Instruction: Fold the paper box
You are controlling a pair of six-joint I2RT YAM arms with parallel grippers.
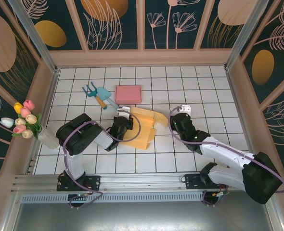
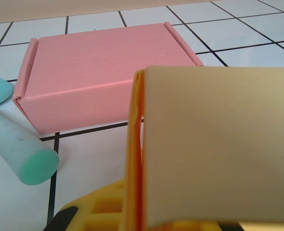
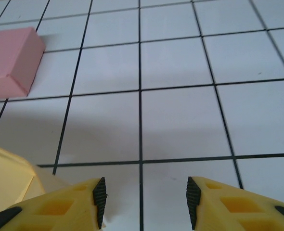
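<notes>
Found closest to the left wrist lens a pale upright panel of the part-folded yellow paper box point(image 2: 219, 144), orange along its edge, pinched in the left gripper point(image 1: 124, 114) with jaws closed down to the sheet's thickness and one yellow plastic finger point(image 2: 101, 209) showing beneath. Placed the same box point(image 1: 141, 129) from above on the white tiled table point(image 1: 204, 86), near its middle, between the two arms, its far-left corner at the left gripper and its right side near, but apart from, the right gripper point(image 1: 181, 113). Saw through the right wrist camera that gripper point(image 3: 144, 199) about half open, gripping nothing, bare tile between the black pads and a corner of yellow paper just to its left. Noted beyond the work a closed pink cardboard box point(image 1: 128, 94), just past the held panel in the left wrist view, and teal-handled garden tools point(image 1: 99, 95) to its left, none touching the yellow sheet. Spotted a bunch of tulips in a clear vase point(image 1: 26, 120) at the table's left edge, well apart. Judged the folding roughly midway: one panel lifted and some creases raised, yet most panels spread low and nothing closed. Reckoned remaining side walls unraised, flaps untucked, lid unshut. Could not tell which flaps were already locked.
</notes>
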